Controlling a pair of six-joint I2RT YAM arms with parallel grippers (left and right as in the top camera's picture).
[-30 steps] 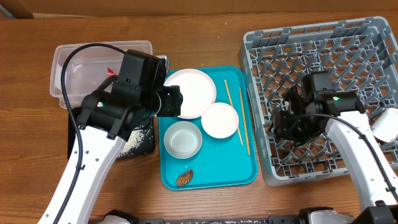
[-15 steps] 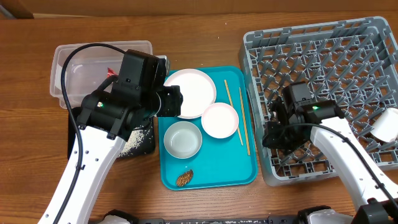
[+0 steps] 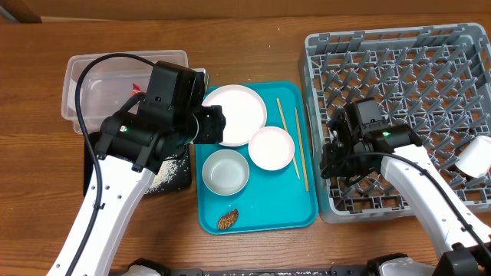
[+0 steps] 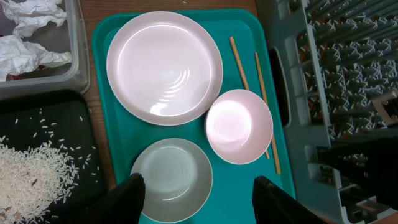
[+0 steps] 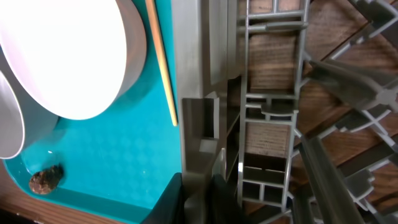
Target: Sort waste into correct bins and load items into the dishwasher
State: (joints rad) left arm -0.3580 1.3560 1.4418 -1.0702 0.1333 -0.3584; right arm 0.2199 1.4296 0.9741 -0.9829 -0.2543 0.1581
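Plate (image 3: 234, 115), 2 bowls (image 3: 225, 172), chopsticks (image 3: 288, 138) and brown scrap (image 3: 228, 221) lie on the teal tray (image 3: 261, 215), unsorted. Tissue (image 4: 31, 37) is in the clear tub (image 3: 100, 69), rice (image 4: 28, 177) in the black tray (image 4: 43, 124), a cup (image 3: 474, 157) at the dish rack's (image 3: 383, 54) 3 o'clock. Left gripper (image 4: 202, 196) gapes; right gripper (image 5: 194, 199) pinches the rack's 9 o'clock wall.

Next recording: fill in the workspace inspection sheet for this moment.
Surface: wooden table, teal tray at centre.
Job's things: plate, white bowl, greyish bowl, chopsticks, brown scrap on teal tray; tissue, red wrapper in clear tub; rice in black tray; cup at right side of dish rack.
Clutter: nothing seen.
Hands: left hand open above greyish bowl; right hand shut on dish rack wall.
Cables: black cable arcs over clear tub.
Surroundings: nothing seen.
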